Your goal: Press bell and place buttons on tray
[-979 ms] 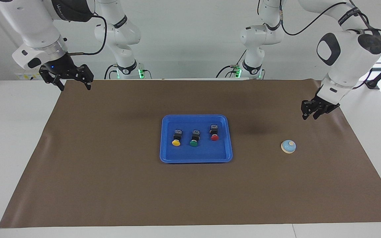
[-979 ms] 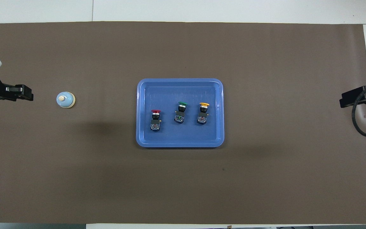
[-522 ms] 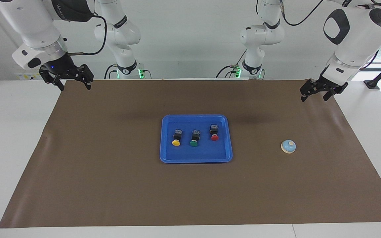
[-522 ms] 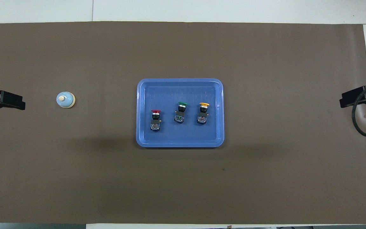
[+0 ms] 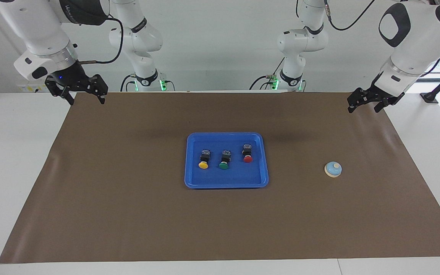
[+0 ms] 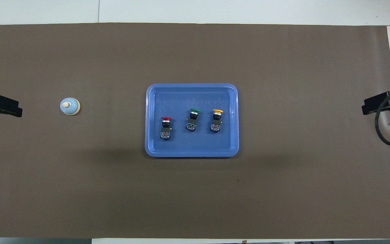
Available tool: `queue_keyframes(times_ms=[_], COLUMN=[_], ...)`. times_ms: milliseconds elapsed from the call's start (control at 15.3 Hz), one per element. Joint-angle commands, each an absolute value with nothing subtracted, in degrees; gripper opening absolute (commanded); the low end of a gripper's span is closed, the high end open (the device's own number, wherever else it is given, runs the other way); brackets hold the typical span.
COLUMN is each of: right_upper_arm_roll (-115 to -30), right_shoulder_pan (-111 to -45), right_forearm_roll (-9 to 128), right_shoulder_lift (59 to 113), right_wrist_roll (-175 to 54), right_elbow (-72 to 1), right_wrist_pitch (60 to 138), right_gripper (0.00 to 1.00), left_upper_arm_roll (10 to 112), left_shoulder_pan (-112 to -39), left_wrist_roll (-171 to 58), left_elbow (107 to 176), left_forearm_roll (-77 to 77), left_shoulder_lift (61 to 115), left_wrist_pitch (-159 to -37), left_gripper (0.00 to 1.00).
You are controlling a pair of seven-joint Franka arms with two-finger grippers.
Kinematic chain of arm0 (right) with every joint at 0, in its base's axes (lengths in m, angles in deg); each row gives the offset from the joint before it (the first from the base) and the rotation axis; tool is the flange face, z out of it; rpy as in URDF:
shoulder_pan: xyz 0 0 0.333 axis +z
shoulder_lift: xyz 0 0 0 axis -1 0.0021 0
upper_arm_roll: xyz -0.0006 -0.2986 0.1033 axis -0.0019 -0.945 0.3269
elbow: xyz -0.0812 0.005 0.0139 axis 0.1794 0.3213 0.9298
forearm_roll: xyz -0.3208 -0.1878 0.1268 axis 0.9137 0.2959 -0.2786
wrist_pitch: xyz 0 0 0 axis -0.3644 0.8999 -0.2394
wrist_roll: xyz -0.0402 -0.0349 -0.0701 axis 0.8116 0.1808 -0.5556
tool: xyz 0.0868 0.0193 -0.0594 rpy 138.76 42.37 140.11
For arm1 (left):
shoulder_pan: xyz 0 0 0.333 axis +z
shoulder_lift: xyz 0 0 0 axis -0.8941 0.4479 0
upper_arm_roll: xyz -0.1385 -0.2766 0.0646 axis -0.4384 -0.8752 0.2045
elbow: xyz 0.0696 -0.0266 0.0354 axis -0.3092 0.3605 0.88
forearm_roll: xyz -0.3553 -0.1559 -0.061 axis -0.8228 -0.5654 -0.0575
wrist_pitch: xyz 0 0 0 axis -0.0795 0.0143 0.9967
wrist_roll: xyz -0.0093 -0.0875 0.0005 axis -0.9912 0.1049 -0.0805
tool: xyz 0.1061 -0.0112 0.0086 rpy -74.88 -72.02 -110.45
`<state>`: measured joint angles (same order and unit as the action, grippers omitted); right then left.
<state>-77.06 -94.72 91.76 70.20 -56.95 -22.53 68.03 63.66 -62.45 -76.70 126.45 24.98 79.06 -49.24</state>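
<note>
Three buttons (image 5: 224,158) lie mid-counter in the tray (image 5: 266,179); light, stiff, best pinched at their black bodies. Left end effector (image 5: 365,104) and right end effector (image 5: 84,94) hang spread over the robots' counter corners.

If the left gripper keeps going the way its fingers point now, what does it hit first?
Most likely the bare brown mat at the left arm's end. The left gripper points down and slightly toward the table's middle; the bell sits a short way ahead, though depth is uncertain.
</note>
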Motion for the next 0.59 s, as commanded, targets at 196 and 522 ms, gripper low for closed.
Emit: queue_keyframes(times_ms=[196, 522], right_upper_arm_roll=[-76.5, -76.5], right_shoulder_pan=[-95.3, -95.4], right_forearm_roll=[92.2, 92.2], right_shoulder_lift=[69.1, 69.1], right_wrist_roll=[-56.9, -56.9], right_elbow=[-23.8, -23.9], right_wrist_pitch=[68.5, 68.5], right_gripper=[1.0, 1.0], left_upper_arm_roll=[63.9, 63.9], left_shoulder_pan=[-63.0, -63.0], left_wrist_roll=[-76.7, -76.7], left_elbow=[125.1, 125.4], left_forearm_roll=[24.0, 24.1], left_shoulder_lift=[78.9, 78.5], left_wrist_pitch=[-47.5, -47.0], left_gripper=[1.0, 1.0])
